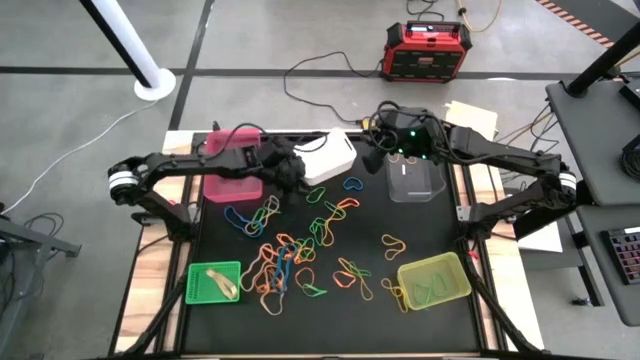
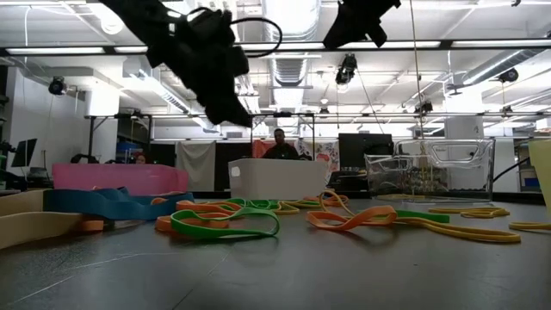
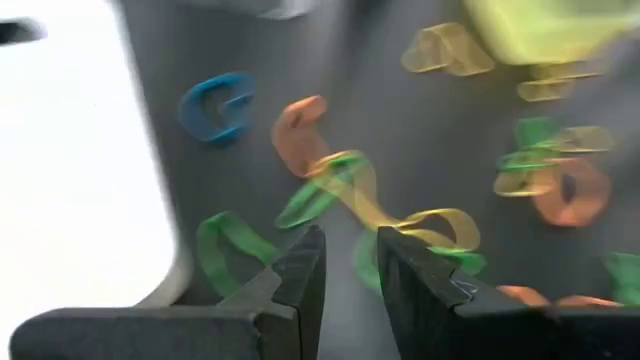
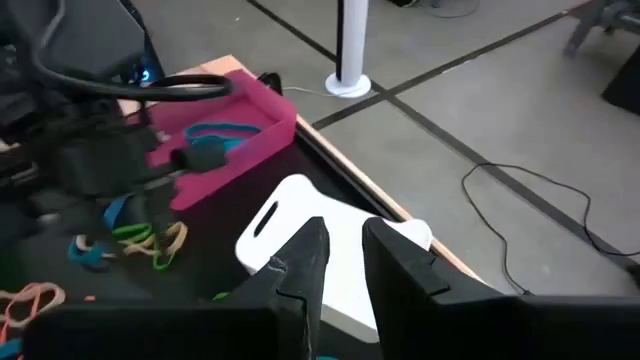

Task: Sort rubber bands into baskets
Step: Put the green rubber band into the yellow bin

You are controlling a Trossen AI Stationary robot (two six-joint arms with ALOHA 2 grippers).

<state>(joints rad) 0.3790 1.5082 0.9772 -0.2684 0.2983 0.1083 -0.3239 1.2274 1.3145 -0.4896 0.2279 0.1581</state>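
Observation:
Many rubber bands (image 1: 300, 255) in orange, blue, green and yellow lie scattered on the black mat. Around them stand the pink basket (image 1: 232, 165), white basket (image 1: 330, 157), clear basket (image 1: 413, 180), green basket (image 1: 214, 282) and yellow-green basket (image 1: 432, 280). My left gripper (image 3: 350, 265) hangs tilted down above the bands beside the white basket (image 3: 80, 150), fingers a little apart, nothing between them. My right gripper (image 4: 345, 250) is raised between the white basket and the clear basket, its fingers narrowly apart and empty.
Blue bands (image 4: 215, 135) lie in the pink basket and a tan band (image 1: 222, 285) in the green one. A red-and-black box (image 1: 425, 50) and cables sit on the floor beyond the table. The mat's near strip (image 1: 320, 330) holds no bands.

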